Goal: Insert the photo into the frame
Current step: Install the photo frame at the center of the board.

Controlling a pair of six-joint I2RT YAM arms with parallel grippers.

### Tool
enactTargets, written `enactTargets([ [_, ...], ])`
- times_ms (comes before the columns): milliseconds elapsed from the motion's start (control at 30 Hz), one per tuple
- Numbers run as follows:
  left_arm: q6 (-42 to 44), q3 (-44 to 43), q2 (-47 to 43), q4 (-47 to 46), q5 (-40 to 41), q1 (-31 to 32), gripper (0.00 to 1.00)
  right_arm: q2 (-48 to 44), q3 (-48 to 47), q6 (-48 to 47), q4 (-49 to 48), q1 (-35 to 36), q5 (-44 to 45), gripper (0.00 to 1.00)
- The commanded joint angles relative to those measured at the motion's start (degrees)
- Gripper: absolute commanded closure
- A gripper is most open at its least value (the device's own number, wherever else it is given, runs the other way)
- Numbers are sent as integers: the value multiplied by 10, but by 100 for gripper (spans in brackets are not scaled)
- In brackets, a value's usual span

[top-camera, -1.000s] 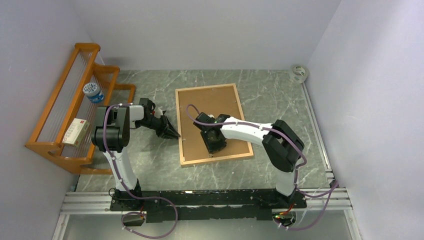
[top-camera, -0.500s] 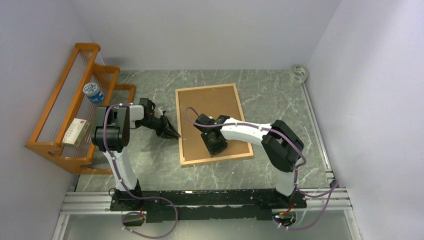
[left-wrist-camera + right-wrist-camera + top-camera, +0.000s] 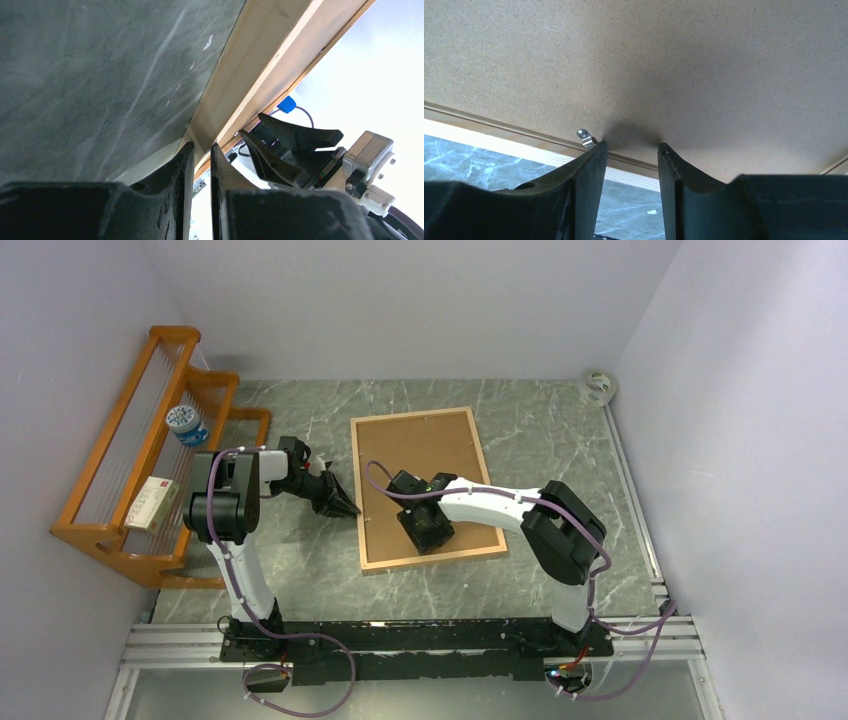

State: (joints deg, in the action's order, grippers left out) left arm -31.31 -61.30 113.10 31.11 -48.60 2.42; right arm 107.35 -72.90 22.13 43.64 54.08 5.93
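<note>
One frame (image 3: 425,487) face-down, right gripper (image 3: 628,148) spread on its backing; left gripper (image 3: 199,153) nearly pressed together, most likely pinching the frame's left edge.

No readable text, labels or numbers anywhere.

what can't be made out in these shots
- The photo: in no view; the backing board covers the frame's opening, so whether it lies beneath cannot be told.
- Frame's right edge: top view, partly hidden by the right arm.
- Left hand: left wrist view, whether its nearly closed fingertips pinch the frame edge is unclear.
- Box on the rack: too small to read.
</note>
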Motion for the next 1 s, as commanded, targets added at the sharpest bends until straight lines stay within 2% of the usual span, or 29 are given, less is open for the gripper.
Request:
enactTargets([
  [0, 0, 19, 27, 2, 61, 11, 81, 4, -14, 0, -14, 10, -37, 52],
  [300, -1, 20, 30, 0, 61, 12, 81, 7, -16, 10, -17, 11, -46, 36],
  [467, 1, 18, 28, 4, 63, 12, 81, -9, -16, 23, -10, 10, -17, 36],
  [733, 8, -4, 6, 23, 80, 12, 81, -64, -29, 72, 3, -4, 85, 36],
  [967, 9, -30, -31, 37, 91, 5, 77, -60, -61, 91, -8, -37, 98, 35],
])
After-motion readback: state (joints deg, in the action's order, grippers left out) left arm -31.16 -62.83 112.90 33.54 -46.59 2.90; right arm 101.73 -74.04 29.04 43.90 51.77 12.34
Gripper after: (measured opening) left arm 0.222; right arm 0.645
